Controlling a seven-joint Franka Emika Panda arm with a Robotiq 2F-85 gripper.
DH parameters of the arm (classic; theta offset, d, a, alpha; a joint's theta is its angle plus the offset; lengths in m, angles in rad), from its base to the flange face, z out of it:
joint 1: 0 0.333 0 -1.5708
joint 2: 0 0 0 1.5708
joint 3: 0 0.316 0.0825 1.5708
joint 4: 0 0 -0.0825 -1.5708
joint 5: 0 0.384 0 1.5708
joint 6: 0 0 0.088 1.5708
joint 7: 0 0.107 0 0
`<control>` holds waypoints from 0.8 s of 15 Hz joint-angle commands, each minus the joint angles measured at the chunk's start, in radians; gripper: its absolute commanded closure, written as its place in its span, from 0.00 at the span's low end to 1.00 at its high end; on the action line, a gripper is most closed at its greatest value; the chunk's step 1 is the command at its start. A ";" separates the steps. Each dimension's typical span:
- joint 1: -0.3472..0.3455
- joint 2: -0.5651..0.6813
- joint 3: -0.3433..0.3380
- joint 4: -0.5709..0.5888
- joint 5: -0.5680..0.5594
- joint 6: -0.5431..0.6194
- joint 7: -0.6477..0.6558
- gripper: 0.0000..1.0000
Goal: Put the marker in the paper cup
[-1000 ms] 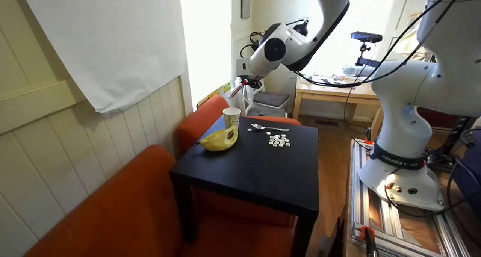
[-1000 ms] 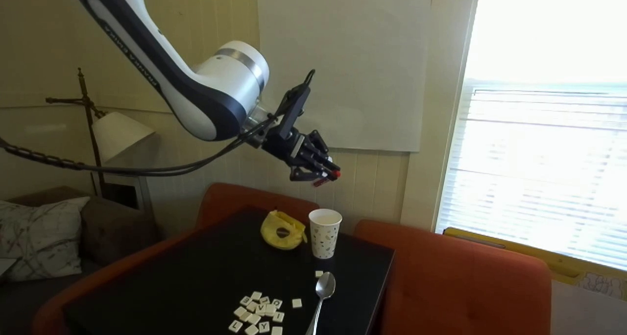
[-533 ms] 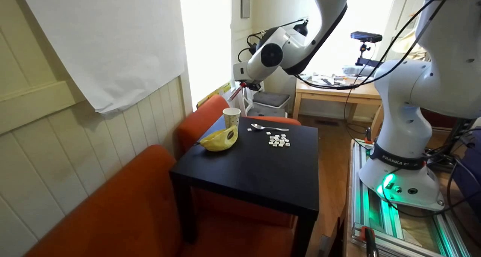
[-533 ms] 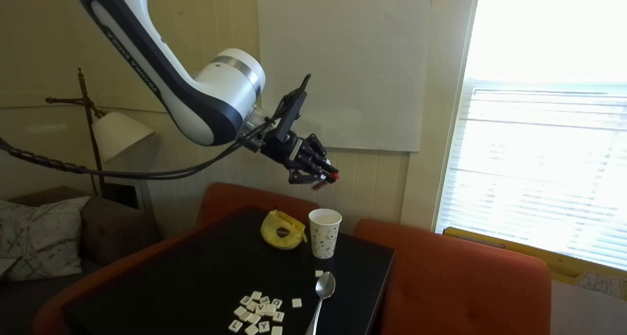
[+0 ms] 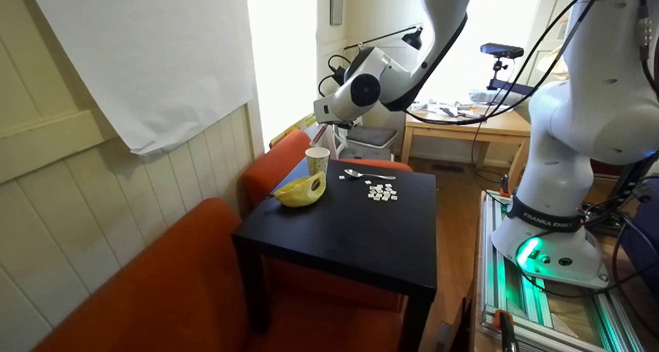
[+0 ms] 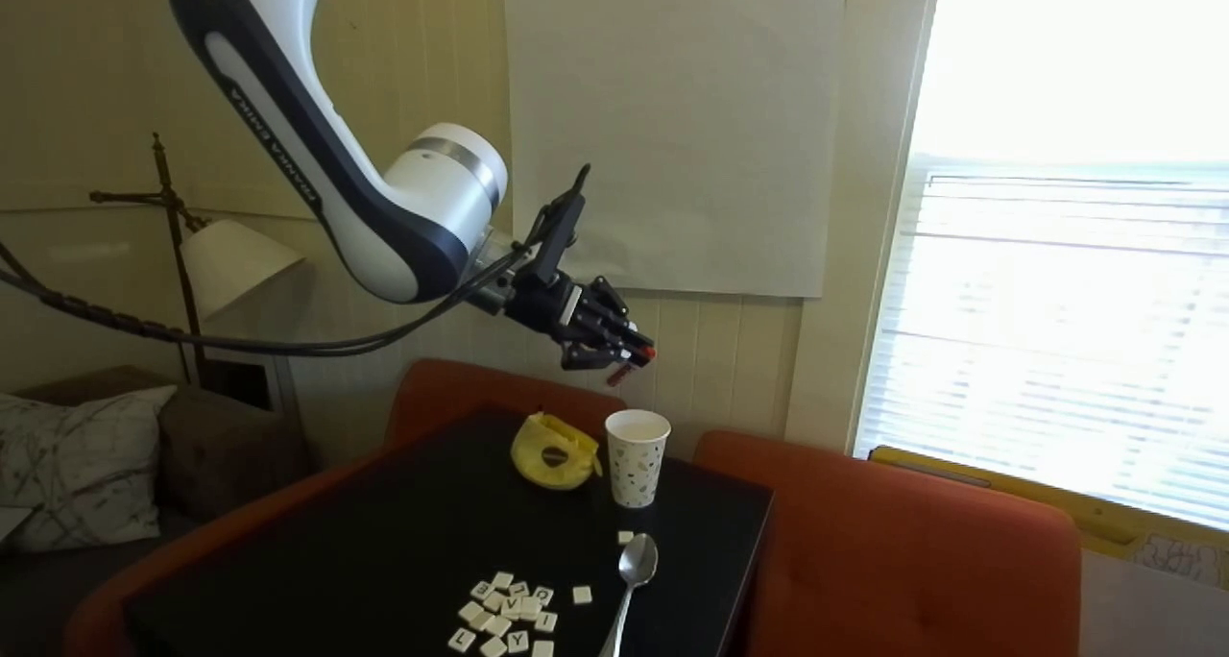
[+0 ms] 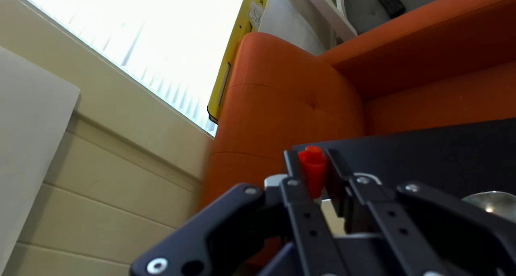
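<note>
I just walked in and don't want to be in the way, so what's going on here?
A robot arm is holding a red marker, tilted, in its jaws. In both exterior views the marker shows above the paper cup, so it is not in there yet. The cup stands upright on the black table, beside a yellow pouch. A spoon and some letter tiles lie there too.

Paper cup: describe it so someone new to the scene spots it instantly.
Start at the black table edged by orange seating. On it, find the yellow pouch-like item; the paper cup stands upright right beside it. Among its neighbours, it alone is tall, white and speckled.
</note>
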 commanded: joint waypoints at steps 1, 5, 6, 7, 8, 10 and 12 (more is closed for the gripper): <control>-0.157 -0.014 0.167 -0.003 -0.052 -0.061 -0.039 0.95; -0.236 -0.011 0.253 0.000 -0.055 -0.094 -0.097 0.95; -0.248 -0.011 0.266 0.001 -0.053 -0.098 -0.114 0.95; -0.258 -0.011 0.276 0.001 -0.051 -0.101 -0.128 0.95; -0.266 -0.010 0.285 0.003 -0.047 -0.100 -0.145 0.95; -0.277 -0.003 0.299 0.007 -0.046 -0.103 -0.172 0.95; -0.286 0.002 0.307 0.010 -0.039 -0.099 -0.200 0.95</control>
